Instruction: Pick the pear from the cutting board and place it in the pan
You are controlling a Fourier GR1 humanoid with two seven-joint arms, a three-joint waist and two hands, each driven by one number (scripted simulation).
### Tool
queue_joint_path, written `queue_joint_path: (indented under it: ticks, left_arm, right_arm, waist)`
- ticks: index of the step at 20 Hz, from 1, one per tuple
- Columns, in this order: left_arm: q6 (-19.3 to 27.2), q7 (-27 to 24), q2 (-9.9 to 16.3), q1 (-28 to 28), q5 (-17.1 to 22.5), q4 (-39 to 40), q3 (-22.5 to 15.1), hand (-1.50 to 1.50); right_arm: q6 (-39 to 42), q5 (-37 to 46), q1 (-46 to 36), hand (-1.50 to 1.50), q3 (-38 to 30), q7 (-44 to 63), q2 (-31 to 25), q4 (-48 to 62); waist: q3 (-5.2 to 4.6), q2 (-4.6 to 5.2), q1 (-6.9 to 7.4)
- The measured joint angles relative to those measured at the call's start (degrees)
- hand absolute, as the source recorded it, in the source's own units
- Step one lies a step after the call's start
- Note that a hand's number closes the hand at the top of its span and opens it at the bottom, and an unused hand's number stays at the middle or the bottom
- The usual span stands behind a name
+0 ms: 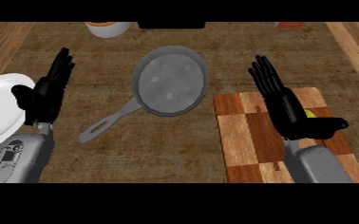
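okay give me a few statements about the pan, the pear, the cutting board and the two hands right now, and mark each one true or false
1. The pan holds the pear. False: the pan holds nothing; a small yellow-green bit of the pear shows on the cutting board, mostly hidden by the right hand.
2. The right hand is over the cutting board with fingers straight. True.
3. The pan's handle points toward the lower left of the view. True.
4. The left hand grips the pan's handle. False: it is open, off to the pan's left, touching nothing.
5. The cutting board lies left of the pan. False: it lies to the pan's right.
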Motion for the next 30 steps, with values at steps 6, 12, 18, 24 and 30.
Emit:
queue_joint_path:
  ticks: [6,12,18,24,30]
  left_arm:
    - [1.14,3.75,2.31,2.88,-2.2,1.32,0.03,0.0]
    - [1.47,7.32,3.75,5.51,-2.92,3.86,0.38,0.0]
    - [1.73,10.71,4.32,5.87,-3.52,4.16,0.17,0.0]
    - [1.95,13.07,3.78,5.05,-4.48,3.34,-1.03,0.0]
    - [1.73,14.07,3.73,4.52,-5.05,2.64,-1.71,0.0]
  right_arm:
    - [17.48,-17.46,-2.13,-1.5,-2.56,3.72,0.87,2.38]
    - [19.55,-21.29,0.23,1.5,-8.4,8.43,-5.6,11.76]
    - [36.36,-37.84,-2.23,-1.5,-16.87,17.31,-11.66,25.31]
    - [53.02,-40.56,-10.17,-1.5,-20.05,22.75,-20.67,39.37]
    - [63.22,-32.88,-16.7,-1.5,-17.93,23.73,-28.56,41.39]
  waist:
    - [1.12,1.87,3.36]
    - [1.11,2.81,2.71]
    - [0.65,1.87,2.88]
    - [0.97,2.1,4.06]
    - [1.07,2.26,5.08]
